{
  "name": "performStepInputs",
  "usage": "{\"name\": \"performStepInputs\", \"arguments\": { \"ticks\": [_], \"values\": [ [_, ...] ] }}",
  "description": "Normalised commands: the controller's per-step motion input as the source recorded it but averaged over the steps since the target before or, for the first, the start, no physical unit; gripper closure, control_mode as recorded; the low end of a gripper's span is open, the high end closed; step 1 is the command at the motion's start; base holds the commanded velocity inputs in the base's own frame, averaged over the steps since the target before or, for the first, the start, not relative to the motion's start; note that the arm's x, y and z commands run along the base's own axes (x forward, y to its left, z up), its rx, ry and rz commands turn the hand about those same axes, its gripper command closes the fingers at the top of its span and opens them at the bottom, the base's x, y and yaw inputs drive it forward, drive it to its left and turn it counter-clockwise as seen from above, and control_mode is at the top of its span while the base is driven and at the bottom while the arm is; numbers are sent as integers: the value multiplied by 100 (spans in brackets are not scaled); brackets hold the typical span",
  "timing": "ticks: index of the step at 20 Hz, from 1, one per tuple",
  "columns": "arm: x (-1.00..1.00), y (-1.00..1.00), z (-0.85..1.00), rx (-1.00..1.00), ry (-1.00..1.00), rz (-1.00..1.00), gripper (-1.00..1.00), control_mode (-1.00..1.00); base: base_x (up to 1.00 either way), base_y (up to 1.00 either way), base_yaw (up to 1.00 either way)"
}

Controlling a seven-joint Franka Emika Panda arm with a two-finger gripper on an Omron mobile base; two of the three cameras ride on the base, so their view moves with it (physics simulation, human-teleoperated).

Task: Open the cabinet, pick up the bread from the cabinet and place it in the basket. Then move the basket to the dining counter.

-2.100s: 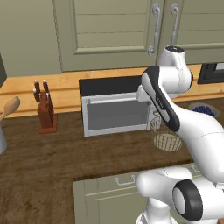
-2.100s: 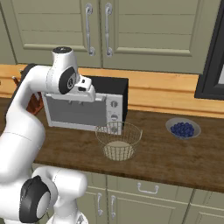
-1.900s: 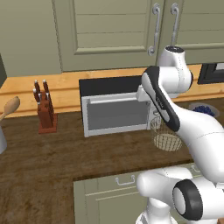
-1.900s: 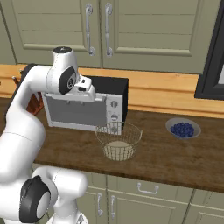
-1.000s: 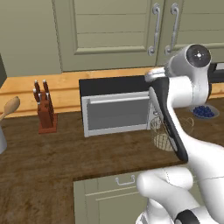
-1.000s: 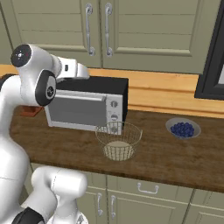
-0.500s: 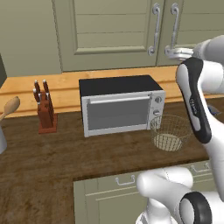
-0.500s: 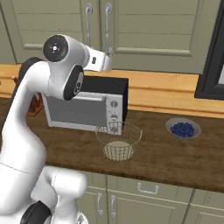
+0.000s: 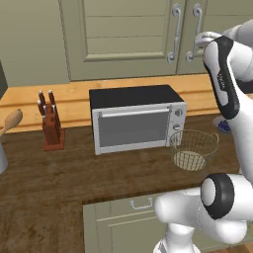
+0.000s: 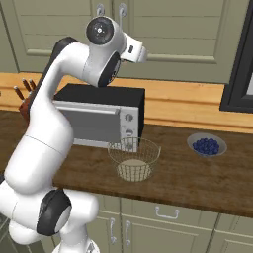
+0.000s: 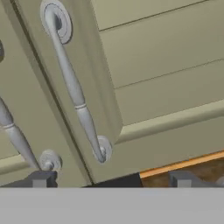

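The cabinet (image 9: 133,39) fills the wall above the worktop, and both sage doors are shut. My gripper (image 11: 111,179) is raised in front of it, open and empty, with its fingertips (image 11: 41,178) spread below the right door's curved silver handle (image 11: 74,87). A second handle (image 11: 13,131) shows at the left. In the right base view the gripper (image 10: 141,53) points at the doors (image 10: 197,29). The wire basket (image 9: 193,148) (image 10: 133,158) stands empty on the worktop right of the oven. The bread is hidden. The dining counter is out of view.
A black and silver toaster oven (image 9: 136,123) (image 10: 99,116) sits under the cabinet. A knife block (image 9: 49,123) stands to its left with a wooden spoon (image 9: 12,121) beyond. A bowl of blue berries (image 10: 207,146) lies right of the basket. Drawers (image 10: 165,212) line the worktop's front.
The arm has swung up from in front of the toaster oven to the cabinet handles. The gripper has stayed open. The basket has not moved.
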Motion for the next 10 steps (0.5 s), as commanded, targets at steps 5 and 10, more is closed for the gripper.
{"name": "performStepInputs", "arguments": {
  "ticks": [5,10],
  "values": [
    [76,4,-14,-1,-1,0,-100,-100,0,0,0],
    [83,5,-12,0,0,0,-100,-100,0,0,0]
  ]
}}
